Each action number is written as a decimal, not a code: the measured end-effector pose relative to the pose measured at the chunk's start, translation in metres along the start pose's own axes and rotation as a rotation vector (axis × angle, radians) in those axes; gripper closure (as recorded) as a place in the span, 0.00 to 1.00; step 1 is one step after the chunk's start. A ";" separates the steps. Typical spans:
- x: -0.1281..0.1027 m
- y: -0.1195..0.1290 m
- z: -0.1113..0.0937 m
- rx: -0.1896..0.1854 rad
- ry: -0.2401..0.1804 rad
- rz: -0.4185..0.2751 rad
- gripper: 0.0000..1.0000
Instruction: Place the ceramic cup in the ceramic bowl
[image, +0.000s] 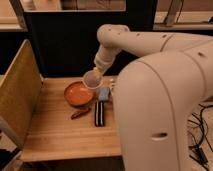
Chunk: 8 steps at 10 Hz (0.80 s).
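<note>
The ceramic cup (91, 80) is small, white and tapered. It hangs in the air, tilted, just above the right rim of the ceramic bowl (76, 95). The bowl is round, glossy orange-red inside with a darker rim, and stands on the wooden table. My gripper (97, 74) comes down from the white arm above and is shut on the cup at its upper right side. The cup's base is above the bowl's rim and does not touch it.
A blue object (103, 93) lies right of the bowl. A black oblong item (99, 113) and a small red item (80, 114) lie in front of it. The wooden table (55, 135) has a tall board (17, 95) along its left side. My white body fills the right.
</note>
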 end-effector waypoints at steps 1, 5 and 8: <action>-0.012 0.005 0.009 -0.018 0.010 -0.019 1.00; -0.063 0.036 0.059 -0.122 0.060 -0.133 1.00; -0.085 0.043 0.101 -0.195 0.101 -0.178 1.00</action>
